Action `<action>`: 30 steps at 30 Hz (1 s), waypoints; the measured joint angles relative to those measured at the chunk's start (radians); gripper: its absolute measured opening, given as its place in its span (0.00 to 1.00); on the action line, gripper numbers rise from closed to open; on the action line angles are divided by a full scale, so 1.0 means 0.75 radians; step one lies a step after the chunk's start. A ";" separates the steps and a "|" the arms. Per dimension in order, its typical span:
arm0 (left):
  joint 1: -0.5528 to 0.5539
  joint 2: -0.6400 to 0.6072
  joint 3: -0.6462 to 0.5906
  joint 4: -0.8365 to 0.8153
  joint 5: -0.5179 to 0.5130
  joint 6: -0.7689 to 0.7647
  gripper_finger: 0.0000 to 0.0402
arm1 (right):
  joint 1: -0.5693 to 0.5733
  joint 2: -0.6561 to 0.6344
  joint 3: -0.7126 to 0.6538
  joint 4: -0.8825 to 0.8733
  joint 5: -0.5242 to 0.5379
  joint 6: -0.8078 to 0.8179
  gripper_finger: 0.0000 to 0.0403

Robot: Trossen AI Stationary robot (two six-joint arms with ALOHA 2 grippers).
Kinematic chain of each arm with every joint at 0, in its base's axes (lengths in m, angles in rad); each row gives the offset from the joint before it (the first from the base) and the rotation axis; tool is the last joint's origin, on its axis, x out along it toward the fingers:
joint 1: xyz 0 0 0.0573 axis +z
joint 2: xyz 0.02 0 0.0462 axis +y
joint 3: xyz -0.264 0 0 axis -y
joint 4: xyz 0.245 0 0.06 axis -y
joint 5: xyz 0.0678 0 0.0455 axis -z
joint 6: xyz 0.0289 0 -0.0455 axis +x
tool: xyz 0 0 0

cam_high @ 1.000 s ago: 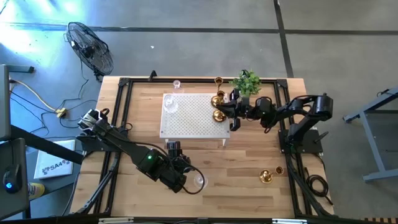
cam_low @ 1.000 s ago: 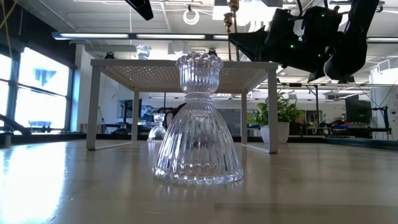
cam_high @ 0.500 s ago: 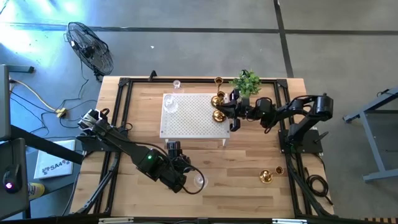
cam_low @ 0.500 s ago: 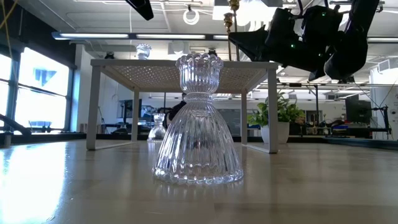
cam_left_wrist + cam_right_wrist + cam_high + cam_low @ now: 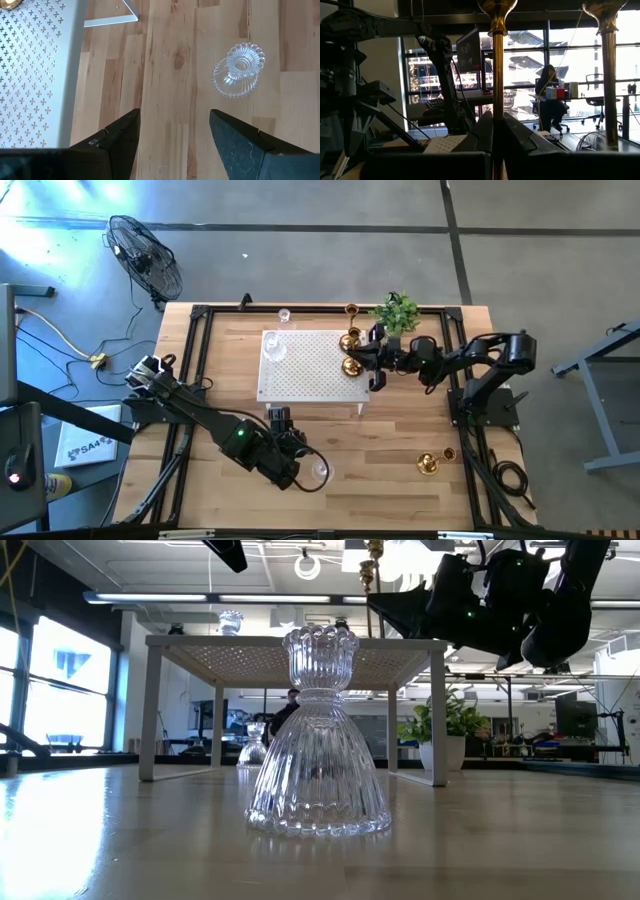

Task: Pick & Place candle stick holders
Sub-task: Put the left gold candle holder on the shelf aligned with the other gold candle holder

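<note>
A clear glass candle stick holder (image 5: 318, 470) stands on its wide base on the table near the front; it also shows in the low view (image 5: 318, 730) and the left wrist view (image 5: 239, 70). My left gripper (image 5: 172, 135) hangs open and empty above the table beside it (image 5: 296, 458). My right gripper (image 5: 362, 362) is shut on a gold holder (image 5: 350, 365) at the right edge of the white perforated platform (image 5: 305, 370). A second gold holder (image 5: 349, 340) and a glass one (image 5: 272, 348) stand on the platform. My right gripper pinches the gold holder's thin stem (image 5: 496, 95) between its two fingers. The fingers come level from the table's right side and lie across the stem. The holder stands upright (image 5: 372, 570); whether its base rests on the platform I cannot tell.
A small green plant (image 5: 397, 312) stands at the far right behind my right gripper. A glass holder stands on the table behind the platform. One gold holder stands near the front right. Bare wood lies at the front left.
</note>
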 joint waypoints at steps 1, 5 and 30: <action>0.000 0.000 0.000 0.000 0.000 0.000 0.58 | 0.000 -0.001 0.001 -0.011 0.000 0.000 0.01; 0.000 0.000 0.000 0.000 0.001 0.000 0.58 | 0.000 -0.002 0.002 -0.029 0.000 0.000 0.04; 0.000 0.000 0.000 -0.001 0.013 0.000 0.58 | 0.030 0.000 -0.001 -0.069 -0.005 -0.045 0.31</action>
